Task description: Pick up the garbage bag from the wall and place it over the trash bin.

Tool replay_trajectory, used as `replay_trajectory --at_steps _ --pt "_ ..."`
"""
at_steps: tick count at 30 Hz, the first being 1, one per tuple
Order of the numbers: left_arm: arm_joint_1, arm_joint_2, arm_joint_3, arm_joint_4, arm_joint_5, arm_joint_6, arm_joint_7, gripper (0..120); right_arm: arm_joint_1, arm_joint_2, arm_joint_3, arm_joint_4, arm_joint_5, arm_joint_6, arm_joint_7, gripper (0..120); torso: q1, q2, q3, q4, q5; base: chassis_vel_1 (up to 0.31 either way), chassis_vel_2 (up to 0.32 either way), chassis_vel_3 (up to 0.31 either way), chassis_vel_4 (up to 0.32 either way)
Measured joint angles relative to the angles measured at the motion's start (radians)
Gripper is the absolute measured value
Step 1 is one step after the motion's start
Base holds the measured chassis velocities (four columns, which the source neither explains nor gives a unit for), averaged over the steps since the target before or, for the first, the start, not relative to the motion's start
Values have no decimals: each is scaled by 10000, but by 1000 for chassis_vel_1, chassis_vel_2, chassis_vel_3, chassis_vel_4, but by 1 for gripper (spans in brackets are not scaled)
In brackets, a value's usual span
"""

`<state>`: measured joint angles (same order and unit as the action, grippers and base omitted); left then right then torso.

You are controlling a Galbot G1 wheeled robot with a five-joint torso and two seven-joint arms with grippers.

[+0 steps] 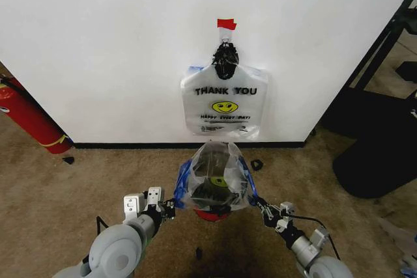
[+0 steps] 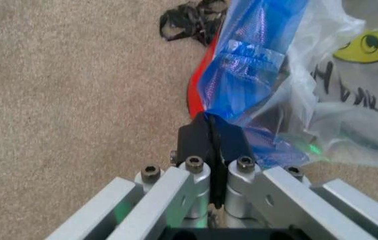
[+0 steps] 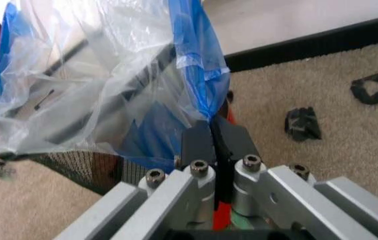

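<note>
In the head view, the garbage bag is off the wall and spread over the trash bin, on the carpet near the robot. The left gripper and the right gripper hold it at the two sides. A flat bundle of bags hangs on the far wall.

In the left wrist view, the left gripper's fingers are closed on a blue handle loop.

In the right wrist view, the right gripper's fingers pinch the other blue loop, and the bin's mesh shows under the plastic.

I judge the task almost done; only settling the bag around the rim and releasing remain.
</note>
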<state>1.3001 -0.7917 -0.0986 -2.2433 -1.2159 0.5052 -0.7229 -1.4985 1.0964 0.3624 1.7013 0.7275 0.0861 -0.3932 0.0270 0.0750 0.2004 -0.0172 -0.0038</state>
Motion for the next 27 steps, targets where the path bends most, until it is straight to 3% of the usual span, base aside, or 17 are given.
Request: replay_trajectory --at_steps 16,21,27 --pt "-467 59 677 770 442 45 314 0 619 -73 -209 -913 -192 -108 70 0 0 0 0 0 0 0 0 0 0" --pt "-863 -48 1080 1168 1435 -97 656 0 1267 -58 -555 -1505 -377 -248 173 0 0 0 1 -1 1 0 0 0 0" --pt "-1033 -250 1186 1398 1663 -127 750 0 1705 -33 -749 -1897 -481 -276 189 0 0 0 0 0 0 0 0 0 0"
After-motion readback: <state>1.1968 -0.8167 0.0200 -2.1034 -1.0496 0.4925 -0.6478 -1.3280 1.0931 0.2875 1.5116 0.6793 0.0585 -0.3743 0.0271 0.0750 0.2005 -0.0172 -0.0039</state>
